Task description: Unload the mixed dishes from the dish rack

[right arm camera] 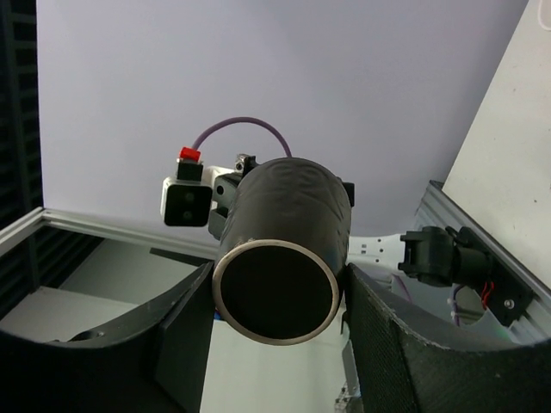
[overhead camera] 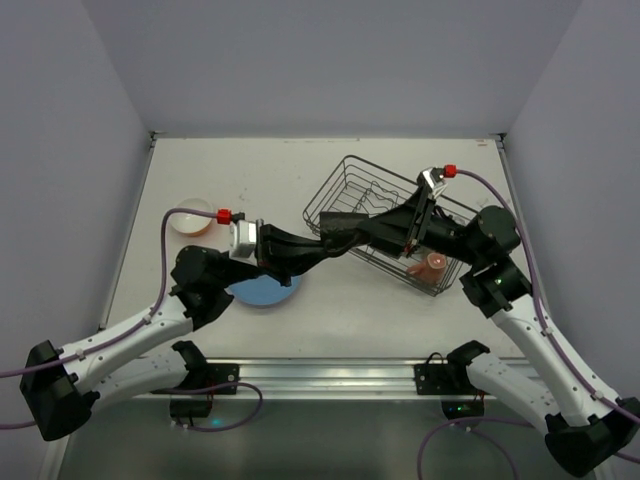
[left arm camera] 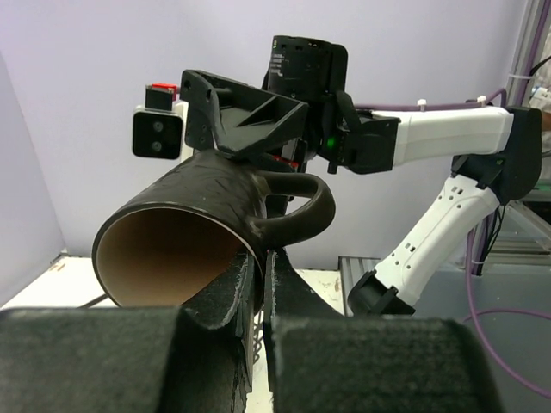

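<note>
Left end effector (left arm camera: pixel 263 284): jaws closed thin on the wall of the black mug (left arm camera: pixel 185 224) at its open rim, just beside the handle (left arm camera: pixel 310 202). Mug lies on its side, held in the air between the two arms, above the counter (overhead camera: pixel 350 310).

Judgement: glazed ceramic, rigid, fairly heavy, slick, breakable if dropped. A rim pinch may pivot; the body is the safer hold.

Right end effector (right arm camera: pixel 277 301): jaws partly spread, opening around the mug's body at the base end.

Beyond, on the counter: light blue plate (overhead camera: pixel 262 292), orange bowl (overhead camera: pixel 190 217). Farther: dish rack (overhead camera: pixel 345 175), pink mug (overhead camera: pixel 432 265) inside.
</note>
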